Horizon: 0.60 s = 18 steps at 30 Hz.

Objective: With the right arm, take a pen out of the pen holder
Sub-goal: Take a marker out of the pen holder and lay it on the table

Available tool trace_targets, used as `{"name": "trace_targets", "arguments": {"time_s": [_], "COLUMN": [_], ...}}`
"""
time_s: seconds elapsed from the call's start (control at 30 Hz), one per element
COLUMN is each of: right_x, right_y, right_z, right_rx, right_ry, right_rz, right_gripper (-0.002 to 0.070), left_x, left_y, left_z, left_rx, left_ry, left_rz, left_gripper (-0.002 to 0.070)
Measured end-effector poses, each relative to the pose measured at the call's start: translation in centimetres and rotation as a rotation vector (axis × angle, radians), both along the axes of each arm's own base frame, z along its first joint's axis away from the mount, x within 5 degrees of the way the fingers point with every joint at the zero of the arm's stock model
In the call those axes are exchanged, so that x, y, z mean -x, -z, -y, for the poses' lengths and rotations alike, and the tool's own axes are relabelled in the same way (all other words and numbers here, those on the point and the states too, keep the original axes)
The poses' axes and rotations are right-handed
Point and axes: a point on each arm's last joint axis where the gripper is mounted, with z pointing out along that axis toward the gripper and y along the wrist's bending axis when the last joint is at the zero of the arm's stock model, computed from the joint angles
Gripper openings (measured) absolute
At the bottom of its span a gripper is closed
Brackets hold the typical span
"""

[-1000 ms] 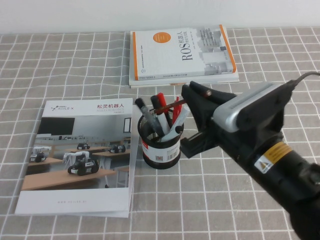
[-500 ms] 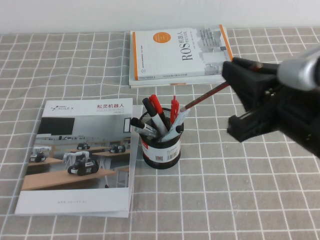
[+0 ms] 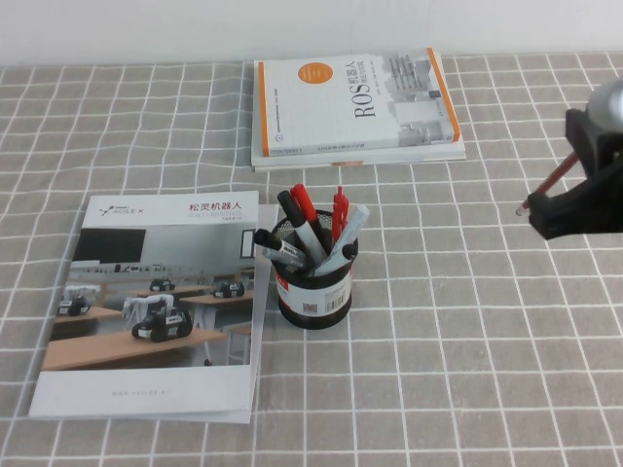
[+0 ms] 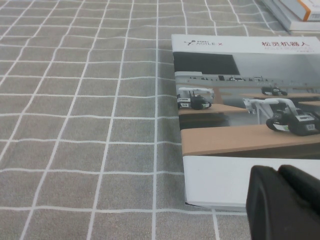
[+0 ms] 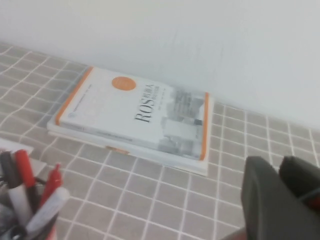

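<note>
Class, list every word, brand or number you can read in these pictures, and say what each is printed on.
"ROS": cover of the white-and-orange book.
"AGILE X": top corner of the brochure.
"松灵机器人": brochure heading.
Book's small print and the pen holder label: too small to read.
No text on the right gripper, at far right holding a red pen, or the left gripper, above the brochure's corner.

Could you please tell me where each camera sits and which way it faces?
High: raised on the robot's side, angled down at holder, brochure, ROS book; right gripper at the right edge, shut on a pen.
Left wrist: low, facing the brochure; left gripper in the foreground by its edge.
Right wrist: raised, facing ROS book and wall; right gripper in the foreground.
Shared: high and right wrist show ROS book and holder.
</note>
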Motion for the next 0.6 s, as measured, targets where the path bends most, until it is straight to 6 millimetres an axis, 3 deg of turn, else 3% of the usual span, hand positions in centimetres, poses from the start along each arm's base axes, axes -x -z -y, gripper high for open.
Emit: {"name": "trace_targets", "arguments": {"time_s": [0.3, 0.6], "right_x": [0.1, -0.2], "right_y": [0.5, 2.6], "right_z": [-2.0, -1.7], "right_rx": [0.02, -0.138], "right_ry": [-0.176, -0.166], "right_rz": [-0.005, -0.03], "right_gripper": [0.0008, 0.0008], "left_x": [0.0, 0.0], "left_y": [0.0, 0.0], "left_z": [0.0, 0.0], "left_rx": [0.0, 0.0], "left_ry": [0.0, 0.0], "left_rz": [0.0, 0.0], "left_gripper": [-0.0003, -0.0003]}}
